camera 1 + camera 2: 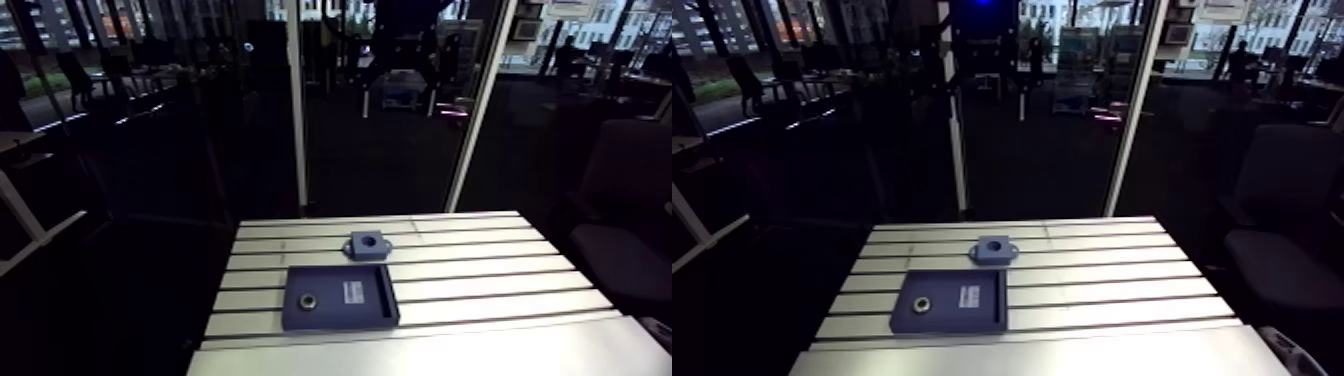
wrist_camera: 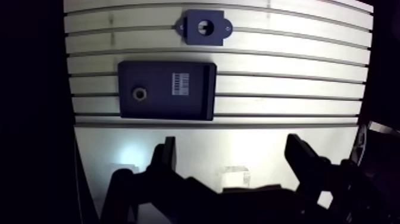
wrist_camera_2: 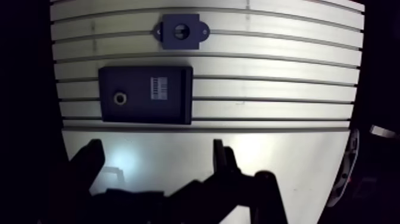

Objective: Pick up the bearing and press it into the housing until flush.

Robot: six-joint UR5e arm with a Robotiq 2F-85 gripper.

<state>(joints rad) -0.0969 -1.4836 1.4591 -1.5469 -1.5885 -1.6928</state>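
**Operator:** What did the bearing look like on your side?

**Observer:** You had a small pale metal ring with a dark bore. The bearing lay flat in the recess of a dark blue tray, beside the tray's label. The housing, a dark blue block with a round bore and two small mounting ears, sat on the slotted aluminium table just beyond the tray and apart from it.

**Operator:** Could you read any writing?

**Observer:** You could not. The only marking was the white label near the tray's middle, printed with barcode-like lines too small to make out.

**Operator:** And the arm?

**Observer:** Your gripper hung over the plain near strip of the table, looking down, with the tray ahead of it and well apart. Its two dark fingers were spread wide, with nothing between them.
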